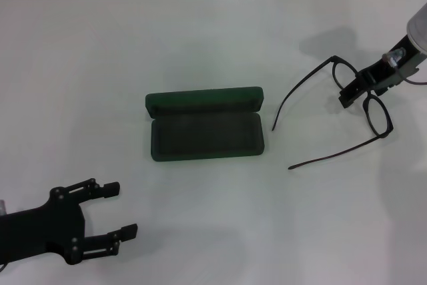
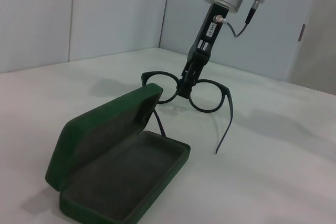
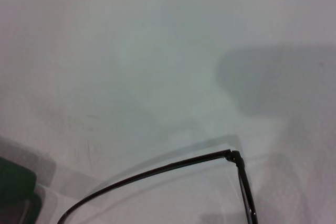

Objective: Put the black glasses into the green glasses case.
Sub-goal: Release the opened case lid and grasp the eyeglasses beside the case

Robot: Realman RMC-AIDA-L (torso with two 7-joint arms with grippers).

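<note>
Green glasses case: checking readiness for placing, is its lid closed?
No, the green glasses case lies open on the table, its grey lining showing.

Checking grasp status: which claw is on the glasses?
The right claw, pinching the black glasses at the bridge. The left claw sits open, near the table's front edge.

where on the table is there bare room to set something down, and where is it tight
Free: the wide strip behind the green glasses case, and the stretch between the case and the left gripper. Crowded: the table's right side, where the right gripper holds the black glasses, temples reaching toward the case.
</note>
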